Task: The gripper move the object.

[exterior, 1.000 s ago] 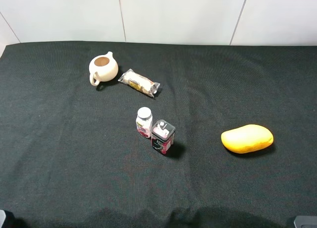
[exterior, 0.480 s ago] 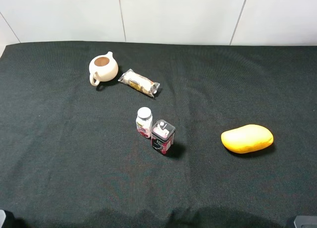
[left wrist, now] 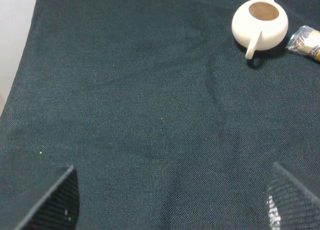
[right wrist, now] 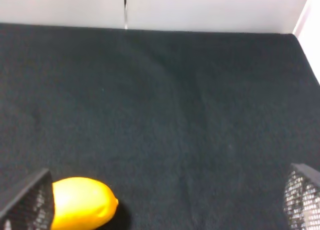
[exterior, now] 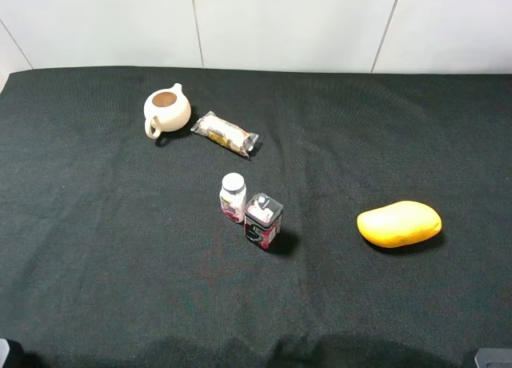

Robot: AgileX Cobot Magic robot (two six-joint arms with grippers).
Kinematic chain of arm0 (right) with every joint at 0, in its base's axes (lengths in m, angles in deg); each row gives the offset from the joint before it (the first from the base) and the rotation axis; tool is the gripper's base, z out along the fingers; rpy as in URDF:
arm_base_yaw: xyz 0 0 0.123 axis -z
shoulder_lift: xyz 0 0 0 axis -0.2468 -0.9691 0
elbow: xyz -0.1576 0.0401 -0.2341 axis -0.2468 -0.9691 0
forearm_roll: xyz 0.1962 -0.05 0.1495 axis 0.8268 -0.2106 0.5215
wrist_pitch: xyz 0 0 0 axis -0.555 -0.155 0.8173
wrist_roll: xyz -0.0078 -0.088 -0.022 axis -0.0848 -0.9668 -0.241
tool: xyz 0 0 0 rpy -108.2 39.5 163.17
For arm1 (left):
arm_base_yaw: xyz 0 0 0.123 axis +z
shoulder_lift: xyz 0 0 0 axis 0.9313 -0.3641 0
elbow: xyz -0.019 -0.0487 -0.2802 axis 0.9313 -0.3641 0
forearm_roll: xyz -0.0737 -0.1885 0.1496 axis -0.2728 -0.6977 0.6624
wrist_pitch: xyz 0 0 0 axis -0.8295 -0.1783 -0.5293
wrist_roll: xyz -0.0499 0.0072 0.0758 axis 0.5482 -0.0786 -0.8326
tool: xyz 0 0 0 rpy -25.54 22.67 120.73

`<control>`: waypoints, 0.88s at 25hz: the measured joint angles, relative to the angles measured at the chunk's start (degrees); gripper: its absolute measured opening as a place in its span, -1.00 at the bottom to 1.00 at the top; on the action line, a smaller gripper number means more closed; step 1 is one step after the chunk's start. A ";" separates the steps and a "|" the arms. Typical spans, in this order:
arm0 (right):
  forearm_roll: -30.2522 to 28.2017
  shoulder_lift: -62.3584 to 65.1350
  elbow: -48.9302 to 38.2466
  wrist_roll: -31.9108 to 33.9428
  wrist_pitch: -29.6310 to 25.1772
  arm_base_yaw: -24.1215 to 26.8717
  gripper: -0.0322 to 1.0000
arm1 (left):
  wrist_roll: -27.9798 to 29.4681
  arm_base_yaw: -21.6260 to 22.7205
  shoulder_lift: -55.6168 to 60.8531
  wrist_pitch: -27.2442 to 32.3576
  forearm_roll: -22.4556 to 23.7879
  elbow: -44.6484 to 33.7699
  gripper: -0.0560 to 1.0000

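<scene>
The object, a small upright black tin (exterior: 263,221) with pink-red markings and a whitish top, stands near the middle of the black cloth, touching or almost touching a white-capped small bottle (exterior: 233,198) on its left. Neither wrist view shows the tin. My left gripper (left wrist: 172,205) is open and empty, its fingertips (left wrist: 55,202) wide apart above bare cloth at the near left. My right gripper (right wrist: 165,202) is open and empty at the near right, with its fingertips (right wrist: 302,197) wide apart. Both grippers are far from the tin.
A cream teapot (exterior: 166,111) and a wrapped snack (exterior: 225,134) lie at the back left; both show in the left wrist view, teapot (left wrist: 260,23) and snack (left wrist: 307,40). A yellow mango (exterior: 398,223) lies at the right, also in the right wrist view (right wrist: 82,202). A white wall stands behind the table.
</scene>
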 joint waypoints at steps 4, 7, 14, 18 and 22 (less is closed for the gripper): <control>0.04 0.00 -0.05 0.00 0.26 0.00 0.41 | 0.00 0.00 0.00 0.00 0.00 0.00 0.60; 0.04 0.00 -0.05 0.00 0.26 0.00 0.41 | 0.00 0.00 0.00 0.00 0.00 0.00 0.60; 0.04 0.00 -0.05 0.00 0.26 0.00 0.41 | 0.00 0.00 0.00 0.00 0.00 0.00 0.60; 0.04 0.00 -0.05 0.00 0.26 0.00 0.41 | 0.00 0.00 0.00 0.00 0.00 0.00 0.60; 0.11 0.00 -0.05 0.00 0.26 0.00 0.41 | 0.00 0.00 0.00 0.00 0.00 0.00 0.60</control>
